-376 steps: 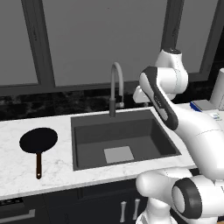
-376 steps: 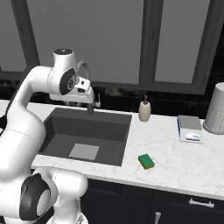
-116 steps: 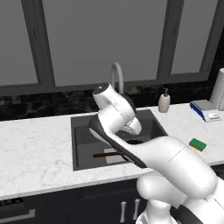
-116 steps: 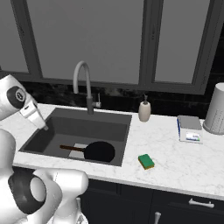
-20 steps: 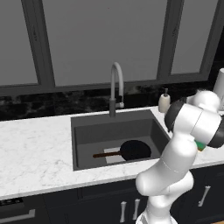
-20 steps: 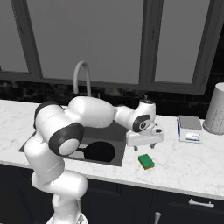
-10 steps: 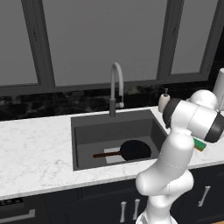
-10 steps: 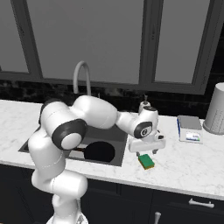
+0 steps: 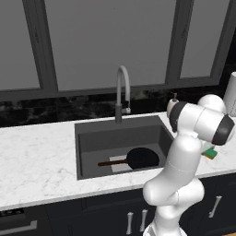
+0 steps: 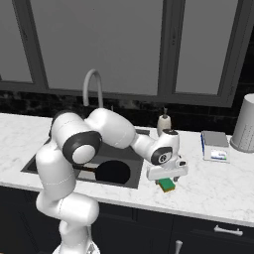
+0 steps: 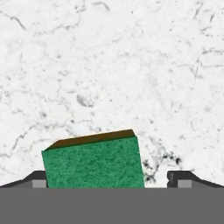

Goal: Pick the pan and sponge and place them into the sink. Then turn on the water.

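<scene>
Your jaws are spread wide, pinching nothing, low over the small green-topped rectangular sponge [image 11: 93, 162] on the white marble bench [image 11: 109, 65]. The round black frying pan [image 9: 143, 158] lies in the dark grey sink [image 9: 92, 138].

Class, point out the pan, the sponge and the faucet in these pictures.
pan [image 9: 143, 158]: left base view, middle of its black round bottom, in the sink.
sponge [image 11: 94, 164]: hand view, middle of its green top.
faucet [image 9: 119, 94]: left base view, on its upright grey neck.
</scene>
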Controlling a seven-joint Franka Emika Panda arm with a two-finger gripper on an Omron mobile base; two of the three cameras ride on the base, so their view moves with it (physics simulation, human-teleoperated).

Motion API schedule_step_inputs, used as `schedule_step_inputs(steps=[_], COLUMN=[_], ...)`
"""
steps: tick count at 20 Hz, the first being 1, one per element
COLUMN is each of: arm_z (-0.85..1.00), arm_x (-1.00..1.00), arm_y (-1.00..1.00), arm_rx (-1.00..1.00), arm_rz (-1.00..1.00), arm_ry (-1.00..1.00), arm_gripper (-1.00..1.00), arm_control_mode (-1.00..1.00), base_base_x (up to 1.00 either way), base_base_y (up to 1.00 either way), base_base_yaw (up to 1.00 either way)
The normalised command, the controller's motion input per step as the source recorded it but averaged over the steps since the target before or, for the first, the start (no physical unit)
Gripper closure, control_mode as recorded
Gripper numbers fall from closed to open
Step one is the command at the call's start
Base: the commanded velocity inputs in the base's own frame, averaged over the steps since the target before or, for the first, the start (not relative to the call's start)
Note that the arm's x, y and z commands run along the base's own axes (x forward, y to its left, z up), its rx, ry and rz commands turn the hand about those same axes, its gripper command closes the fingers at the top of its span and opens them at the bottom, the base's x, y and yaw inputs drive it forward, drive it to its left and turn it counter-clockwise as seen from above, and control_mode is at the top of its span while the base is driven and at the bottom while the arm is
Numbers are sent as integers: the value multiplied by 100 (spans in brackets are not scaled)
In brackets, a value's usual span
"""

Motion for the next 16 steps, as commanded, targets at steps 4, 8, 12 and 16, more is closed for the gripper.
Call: schedule_step_inputs(steps=[4, 8, 12, 16], arm_z=[-29, -34, -43, -13], arm_x=[3, 0, -7, -7], arm_y=[-3, 0, 1, 0], arm_rx=[0, 0, 0, -3], arm_rz=[2, 5, 6, 1], arm_ry=[0, -3, -10, -5], arm_gripper=[-100, -100, 100, 100], arm_control_mode=[-100, -100, -100, -100], base_base_x=[0, 0, 0, 0], base_base_y=[0, 0, 0, 0], base_base_yaw=[0, 0, 0, 0])
